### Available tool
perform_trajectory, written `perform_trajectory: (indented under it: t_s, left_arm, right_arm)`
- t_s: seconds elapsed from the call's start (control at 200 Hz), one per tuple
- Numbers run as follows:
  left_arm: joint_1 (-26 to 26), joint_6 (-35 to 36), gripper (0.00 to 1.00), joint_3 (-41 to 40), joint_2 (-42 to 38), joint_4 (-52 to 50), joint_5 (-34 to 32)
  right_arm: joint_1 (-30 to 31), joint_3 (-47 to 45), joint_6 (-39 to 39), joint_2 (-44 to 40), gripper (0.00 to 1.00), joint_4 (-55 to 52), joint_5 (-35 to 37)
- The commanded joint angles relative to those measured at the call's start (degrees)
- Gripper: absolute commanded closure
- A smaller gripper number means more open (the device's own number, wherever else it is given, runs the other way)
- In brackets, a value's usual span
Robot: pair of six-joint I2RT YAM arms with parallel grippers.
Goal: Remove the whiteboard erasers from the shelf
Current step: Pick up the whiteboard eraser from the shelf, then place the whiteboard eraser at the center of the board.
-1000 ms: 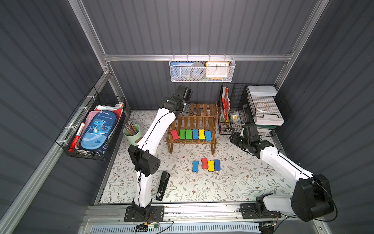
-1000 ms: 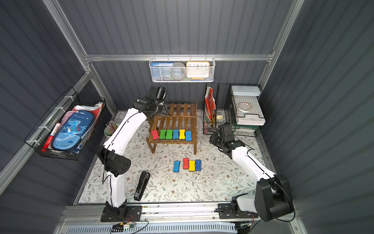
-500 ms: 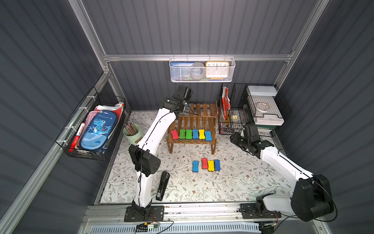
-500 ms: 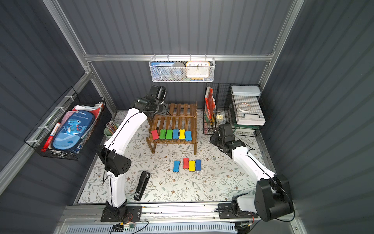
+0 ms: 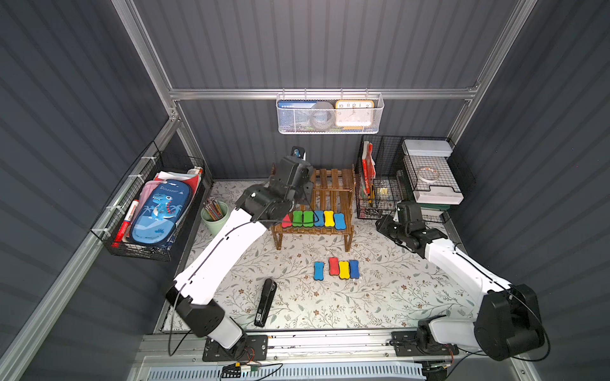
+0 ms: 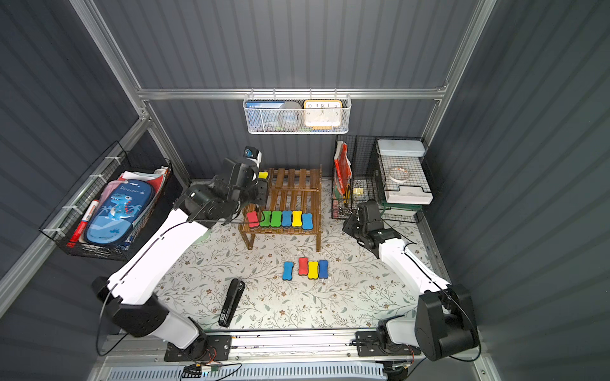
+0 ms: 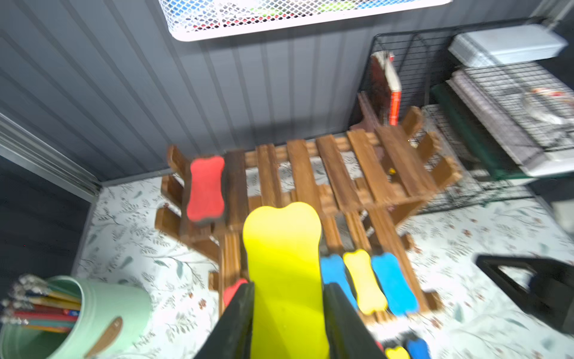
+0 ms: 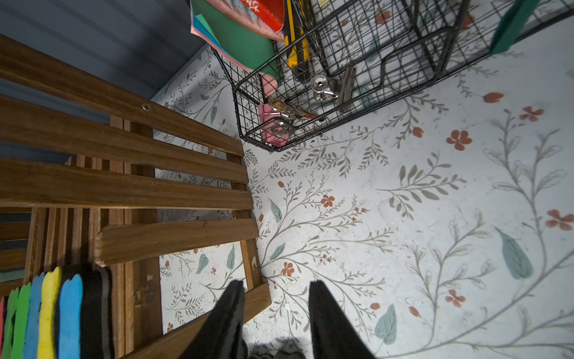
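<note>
My left gripper (image 7: 289, 287) is shut on a yellow eraser (image 7: 282, 264) at the left end of the shelf's (image 5: 333, 179) upper tier. That yellow eraser (image 6: 262, 174) also peeks out beside the wrist in a top view. I cannot tell whether it touches the slats. A red eraser (image 7: 205, 189) lies on the upper tier's far left. Several erasers (image 5: 312, 219) stand in a row on the lower tier. Several more erasers (image 5: 335, 269) lie on the mat in front. My right gripper (image 8: 275, 286) is open and empty, low by the shelf's right front corner.
A black stapler (image 5: 265, 301) lies near the front left of the mat. A green cup of pencils (image 5: 214, 214) stands left of the shelf. The black wire organiser (image 5: 383, 184) is right of it. A white mesh basket (image 5: 330, 113) hangs on the back wall.
The left jaws have closed on the yellow eraser at the upper tier. The left arm has risen and moved sideways. The right arm has not moved.
</note>
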Motion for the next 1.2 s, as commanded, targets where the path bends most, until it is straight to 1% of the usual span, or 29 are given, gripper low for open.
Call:
perform_trajectory:
  t_s: [0.0,0.16,0.17,0.21,0.395,0.47,0.51,0.54,0.74,0.815,1.021,1.191]
  left_arm:
    - [-1.2,-6.9,0.62,-9.4,-4.8,2.2,-2.8]
    - [-5.9,-14.3,0.63,-22.6,-11.0,3.7,-4.1]
    - [-6.2,-14.9,0.63,-24.7,-11.3,4.0,-4.0]
    - [-7.4,-16.8,0.63,-29.0,-12.3,5.5,-3.3]
    - [-9.4,-24.4,0.65,-44.8,-12.2,13.4,4.8]
    - [-9.4,-25.7,0.65,-50.2,-11.5,17.7,7.3]
    - [-9.4,-27.9,0.65,-52.4,-10.6,17.6,9.4]
    - [-9.4,-27.9,0.66,-53.6,-9.6,18.2,10.5]
    - [-9.2,-24.7,0.69,-55.9,-0.5,26.3,12.9]
    - [-9.0,-24.2,0.70,-55.7,2.5,27.4,13.0]
    - [-8.7,-24.5,0.70,-55.0,4.8,26.9,11.3]
    - [-8.7,-23.8,0.69,-54.3,8.0,28.6,12.4]
  right_arm:
    - [-0.3,-0.3,0.1,0.9,0.61,0.9,-0.6]
    - [-0.3,-0.3,0.1,0.9,0.60,0.7,-0.5]
    - [-0.3,-0.3,0.1,0.9,0.61,0.7,-0.5]
    - [-0.3,-0.4,0.1,0.9,0.61,0.6,-0.3]
    - [-0.4,-0.3,0.1,0.7,0.60,0.3,0.5]
    - [-0.4,-0.4,0.1,0.6,0.60,0.3,0.6]
    - [-0.4,-0.4,0.2,0.7,0.61,0.2,0.5]
    - [-0.4,-0.3,0.1,0.6,0.61,0.2,0.6]
    - [-0.4,-0.2,0.1,0.4,0.61,0.0,0.9]
    - [-0.5,-0.3,0.0,0.2,0.60,-0.2,1.1]
    - [-0.6,-0.6,0.1,-0.3,0.60,-0.3,1.3]
    - [-0.9,-0.6,0.2,-0.2,0.60,-0.1,0.9]
